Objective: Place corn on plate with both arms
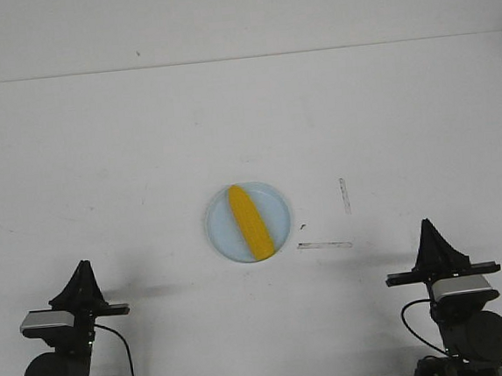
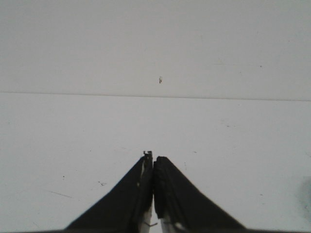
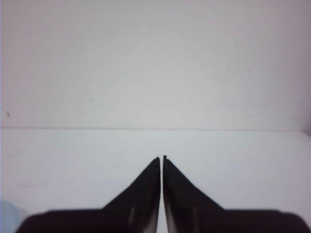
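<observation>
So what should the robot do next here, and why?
Probably nothing more than staying parked. The corn already lies on the plate, and both the left gripper and the right gripper sit shut and empty near the table's front edge, well apart from the plate. The job looks done, so any reach seems needless.
</observation>
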Available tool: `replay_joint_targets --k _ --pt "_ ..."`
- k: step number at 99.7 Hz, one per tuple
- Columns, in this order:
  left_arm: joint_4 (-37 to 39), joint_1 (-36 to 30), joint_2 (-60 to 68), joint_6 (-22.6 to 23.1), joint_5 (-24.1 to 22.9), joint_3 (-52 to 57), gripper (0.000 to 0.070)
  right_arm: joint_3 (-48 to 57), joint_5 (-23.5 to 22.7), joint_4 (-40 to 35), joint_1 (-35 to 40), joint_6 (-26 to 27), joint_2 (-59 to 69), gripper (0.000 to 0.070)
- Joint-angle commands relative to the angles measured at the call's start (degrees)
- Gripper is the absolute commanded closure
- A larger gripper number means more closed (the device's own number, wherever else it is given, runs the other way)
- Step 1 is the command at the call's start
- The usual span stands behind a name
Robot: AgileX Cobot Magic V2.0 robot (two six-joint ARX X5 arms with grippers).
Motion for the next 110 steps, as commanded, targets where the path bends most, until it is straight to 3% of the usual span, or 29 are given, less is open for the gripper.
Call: replay_joint_targets --k 1,23,33,110 --pt "0.87 0.07 -0.07 -0.11 0.13 -1.22 0.0699 -1.79 1.07 0.9 0.0 -0.24 -1.38 0.0694" --pt "0.87 0.07 -0.07 -0.11 0.13 -1.22 0.0699 -7.23 2.8 3.17 0.09 -0.26 -3.15 0.0694" --pt "0.9 0.07 -0.07 -0.09 0.13 -1.22 0.0699 -10.25 2.91 7.91 0.39 -0.22 -3.15 0.0694" --pt "0.87 0.07 -0.07 -0.09 0.13 -1.22 0.0699 -10.19 2.82 6.91 0.48 -0.24 -3.17 0.0694"
